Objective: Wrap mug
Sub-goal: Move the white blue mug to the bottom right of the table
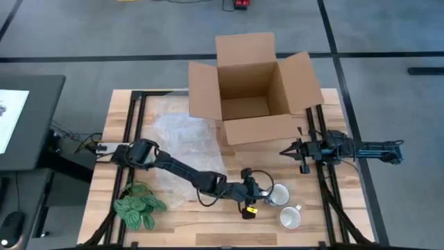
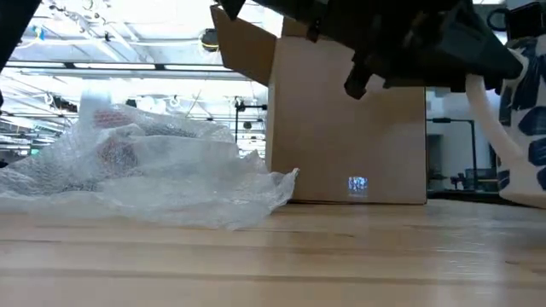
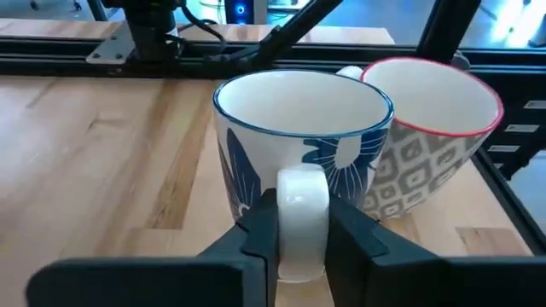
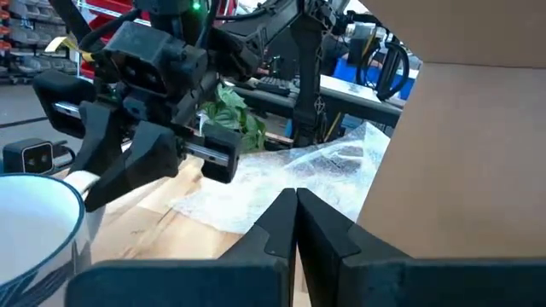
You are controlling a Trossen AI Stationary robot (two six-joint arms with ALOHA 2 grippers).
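Note:
A white mug with a blue leaf pattern (image 3: 299,128) stands upright on the wooden table near its front right, also seen as the mug (image 1: 279,196) from above. My left gripper (image 3: 303,217) is shut on its handle. A second mug with a grey pattern and red rim (image 3: 435,145) stands right beside it, toward the near edge. Crumpled bubble wrap (image 1: 179,135) lies on the table's left middle. My right gripper (image 4: 296,200) is shut and holds nothing, at the right beside the box. My left gripper pinches the blue mug's white handle (image 3: 303,192) between its two fingers (image 3: 260,226), one on each flat side. The fingers come in level from the table's left. The mug stays upright, mouth up; the fingers hide its base.
An open cardboard box (image 1: 253,90) stands at the far middle, flaps up. A green artificial plant (image 1: 139,206) lies at the front left. Black frame rails (image 1: 326,187) run along the table's sides. Bare wood lies between the wrap and the mugs.

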